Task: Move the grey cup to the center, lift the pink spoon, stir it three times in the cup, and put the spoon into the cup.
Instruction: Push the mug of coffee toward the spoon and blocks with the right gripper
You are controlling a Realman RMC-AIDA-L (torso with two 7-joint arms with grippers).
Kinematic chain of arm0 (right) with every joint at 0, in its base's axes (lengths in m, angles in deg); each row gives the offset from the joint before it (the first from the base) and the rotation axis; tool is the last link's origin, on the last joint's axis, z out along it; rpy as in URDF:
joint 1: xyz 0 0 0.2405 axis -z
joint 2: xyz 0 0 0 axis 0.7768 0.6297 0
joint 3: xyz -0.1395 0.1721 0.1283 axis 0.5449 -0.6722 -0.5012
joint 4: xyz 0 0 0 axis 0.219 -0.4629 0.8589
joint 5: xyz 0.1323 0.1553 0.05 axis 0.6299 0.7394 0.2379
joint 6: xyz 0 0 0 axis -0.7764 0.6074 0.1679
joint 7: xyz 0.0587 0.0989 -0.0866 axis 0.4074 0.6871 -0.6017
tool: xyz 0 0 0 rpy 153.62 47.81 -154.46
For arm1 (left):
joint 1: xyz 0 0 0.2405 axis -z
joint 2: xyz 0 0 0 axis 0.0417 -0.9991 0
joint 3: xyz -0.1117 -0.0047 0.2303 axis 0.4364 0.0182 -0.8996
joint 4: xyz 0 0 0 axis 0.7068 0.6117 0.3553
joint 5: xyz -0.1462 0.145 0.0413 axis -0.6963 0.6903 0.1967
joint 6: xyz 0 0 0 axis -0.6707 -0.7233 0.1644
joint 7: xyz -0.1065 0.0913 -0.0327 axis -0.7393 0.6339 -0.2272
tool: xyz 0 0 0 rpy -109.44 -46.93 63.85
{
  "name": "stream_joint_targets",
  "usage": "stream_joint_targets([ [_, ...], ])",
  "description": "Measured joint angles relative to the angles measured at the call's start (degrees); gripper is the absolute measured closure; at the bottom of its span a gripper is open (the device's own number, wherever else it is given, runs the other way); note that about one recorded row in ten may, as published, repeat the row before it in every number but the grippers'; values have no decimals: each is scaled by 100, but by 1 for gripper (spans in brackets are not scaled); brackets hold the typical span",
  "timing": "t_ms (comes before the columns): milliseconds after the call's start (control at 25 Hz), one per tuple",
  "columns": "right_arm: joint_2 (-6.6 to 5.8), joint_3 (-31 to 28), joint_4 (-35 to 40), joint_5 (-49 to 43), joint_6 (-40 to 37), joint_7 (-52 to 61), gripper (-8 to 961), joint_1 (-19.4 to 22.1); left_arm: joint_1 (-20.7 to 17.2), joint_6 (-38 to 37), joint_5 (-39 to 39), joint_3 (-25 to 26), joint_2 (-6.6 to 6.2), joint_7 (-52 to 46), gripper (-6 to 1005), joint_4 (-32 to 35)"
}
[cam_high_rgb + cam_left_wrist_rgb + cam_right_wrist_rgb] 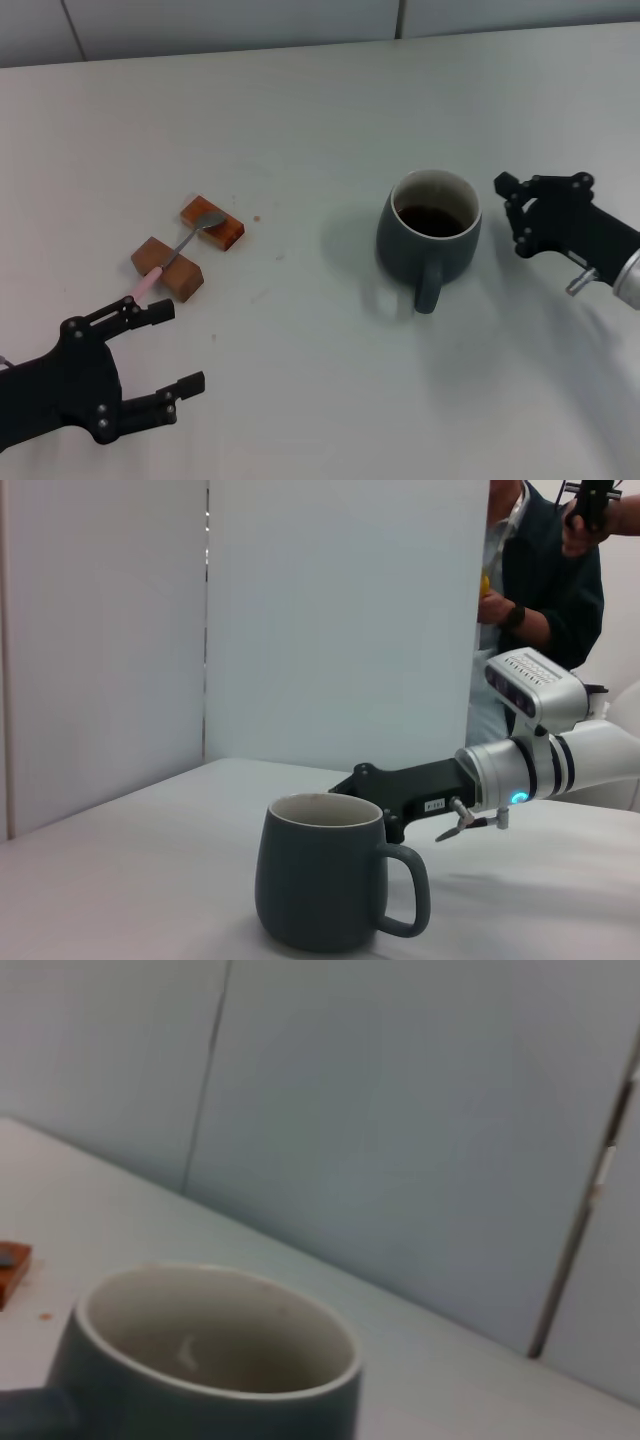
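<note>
Left gripper near the table's front-left corner, fingers spread, holding nothing. Just beyond it, pink spoon bridging two wooden blocks, bowl on the farther one. Grey cup right of centre, upright, dark liquid inside, handle toward the front edge. Right gripper just beside the cup; fingers shut
</note>
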Motion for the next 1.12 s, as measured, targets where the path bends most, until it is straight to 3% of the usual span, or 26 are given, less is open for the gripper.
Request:
stream_joint_targets([
  [560,18,200,-496,-102,124,-11,954,-447,21,-62,-14,15,3,0,178,11],
  [1120,35,433,-1380,-252,389,-14,954,-1163,21,-87,-19,28,3,0,179,28],
])
